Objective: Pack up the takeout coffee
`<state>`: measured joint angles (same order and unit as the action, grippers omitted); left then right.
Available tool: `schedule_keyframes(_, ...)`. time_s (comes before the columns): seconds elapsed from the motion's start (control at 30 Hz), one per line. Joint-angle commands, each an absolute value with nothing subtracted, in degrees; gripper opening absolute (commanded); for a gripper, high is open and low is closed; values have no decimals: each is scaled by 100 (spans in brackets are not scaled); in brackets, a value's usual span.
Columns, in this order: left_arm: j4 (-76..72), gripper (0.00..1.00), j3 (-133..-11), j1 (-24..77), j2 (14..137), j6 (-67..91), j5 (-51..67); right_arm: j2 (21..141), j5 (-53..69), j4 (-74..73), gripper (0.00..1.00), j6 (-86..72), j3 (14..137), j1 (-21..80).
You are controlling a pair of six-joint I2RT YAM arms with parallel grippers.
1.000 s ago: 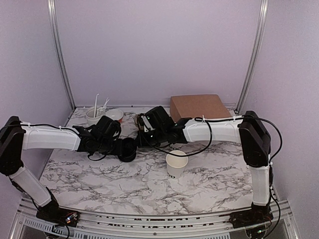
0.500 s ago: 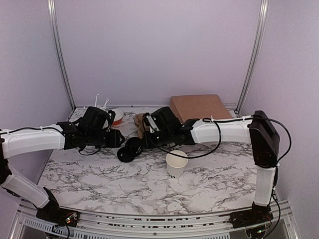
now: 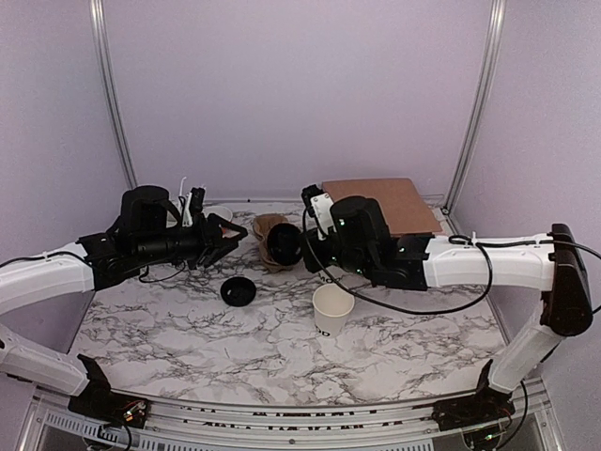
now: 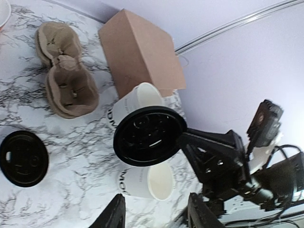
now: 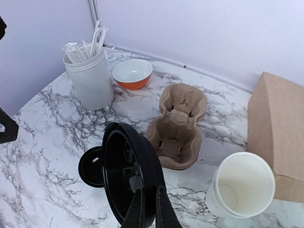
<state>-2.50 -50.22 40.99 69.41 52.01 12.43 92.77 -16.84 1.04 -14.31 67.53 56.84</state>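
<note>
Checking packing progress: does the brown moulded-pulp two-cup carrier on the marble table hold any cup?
No, both wells of the brown moulded-pulp carrier are plainly empty in the right wrist view.

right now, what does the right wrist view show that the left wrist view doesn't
Only the right wrist view: the white jar of utensils.
Only the left wrist view: a second white paper cup, standing on the table, and the right arm.
Both: the black dome lid, the cardboard cup carrier, the brown box, the loose flat lid and the open paper cup.
</note>
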Motion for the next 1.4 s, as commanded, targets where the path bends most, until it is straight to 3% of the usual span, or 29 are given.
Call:
schedule_keyframes(0.0, -1880, 47, -4734, 4309, 6818, 6783, 1669, 8711, -2993, 853, 0, -503, 6379, 5930)
schedule_keyframes(0.53, -3180, 50, -5234, 5245, 7686, 8523, 542, 8074, -5013, 2800, 0, 2361, 5342, 7032)
schedule_keyframes(1.37, -3422, 51, -5675, 5256, 8362, 8927, 602, 8511, -5322, 3309, 0, 3493, 5509, 7468)
